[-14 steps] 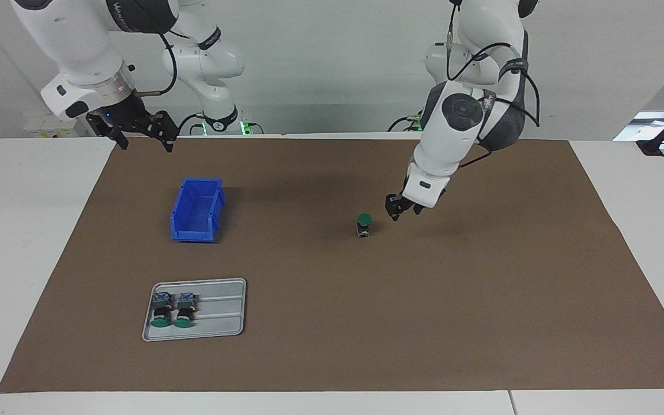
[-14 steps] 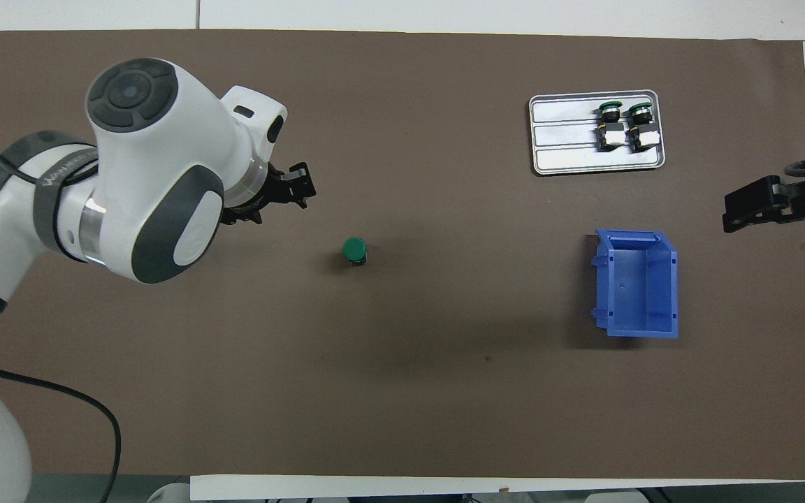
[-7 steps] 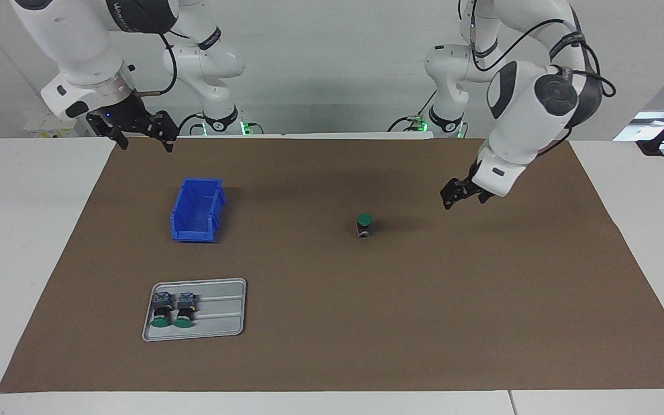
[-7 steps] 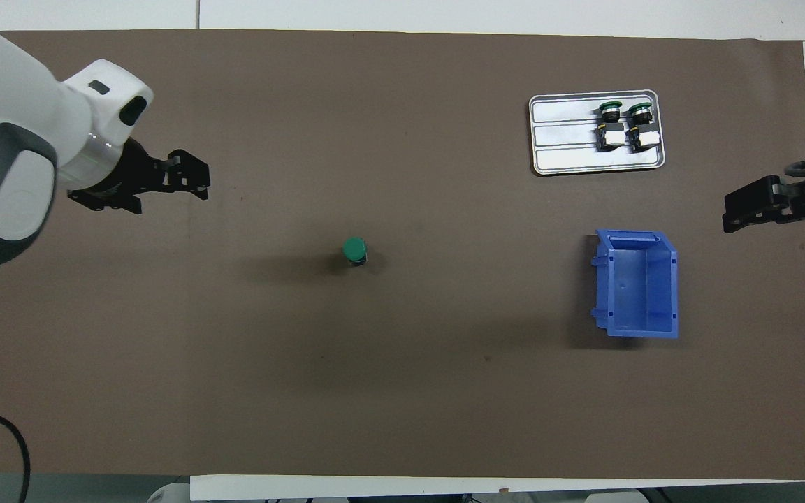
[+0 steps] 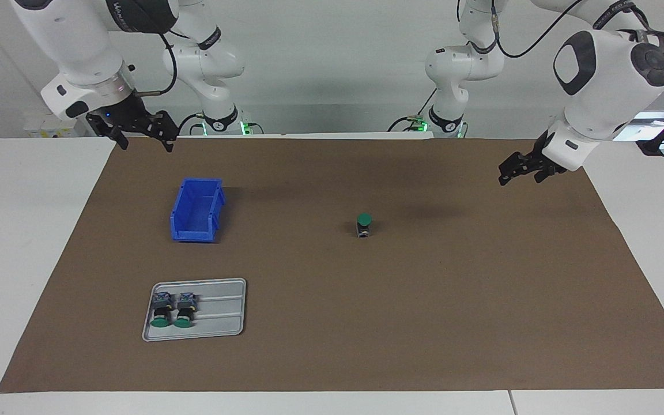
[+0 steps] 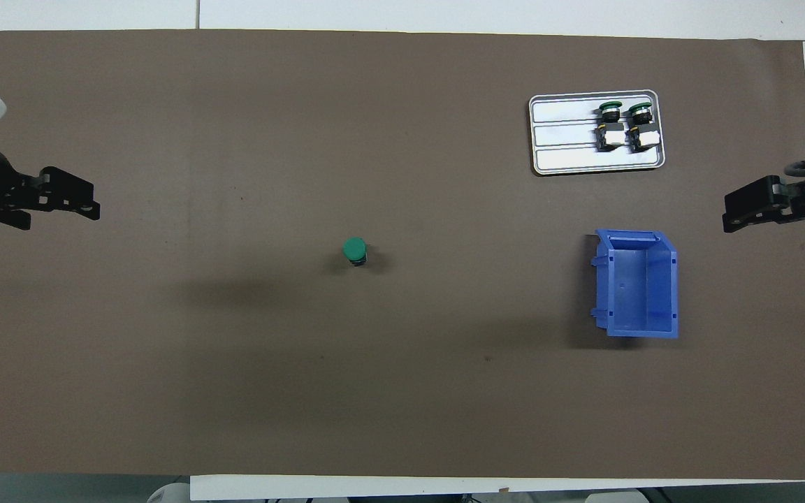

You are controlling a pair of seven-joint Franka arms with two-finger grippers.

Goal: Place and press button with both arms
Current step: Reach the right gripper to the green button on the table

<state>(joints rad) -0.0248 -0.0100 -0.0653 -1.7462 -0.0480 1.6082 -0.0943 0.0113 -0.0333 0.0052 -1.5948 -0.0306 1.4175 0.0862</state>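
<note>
Facing view: the button (image 5: pixel 364 225) stands upright mid-bench on its terminal end, green cap up; light, rigid, tippy, best gripped by the black body. Overhead view: left gripper (image 6: pixel 67 199) and right gripper (image 6: pixel 748 206) hang empty over opposite bench ends, fingers wide open.

button (image 5: pixel 364 225): small push-button switch; round flat green cap, black body, blue-grey terminal end.
pose: upright, cap on top, terminal end down.
place: alone on the brown mat (image 5: pixel 482 300) near the table's middle, well apart from both grippers.
state: free-standing, nothing touching it.
</note>
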